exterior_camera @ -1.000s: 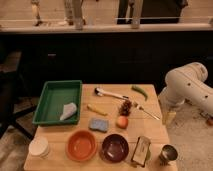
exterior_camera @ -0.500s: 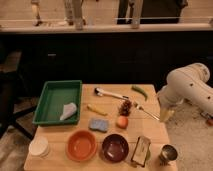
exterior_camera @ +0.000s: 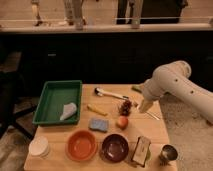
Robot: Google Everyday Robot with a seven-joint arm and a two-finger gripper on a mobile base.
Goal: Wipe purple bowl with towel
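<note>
One pale crumpled towel lying diagonally in the green plastic tray, round purple bowl beside the round orange bowl, gripper over the wooden table, its state impossible to tell

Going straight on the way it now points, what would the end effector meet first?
The end effector points down, just right of the grapes. It would probably meet the wooden tabletop first, or the thin utensil lying just there; depth is unclear from this view.

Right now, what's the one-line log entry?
gripper: over table, right side, by grapes | towel: in tray, untouched | purple bowl: front, beside orange bowl | wipe: not started
</note>
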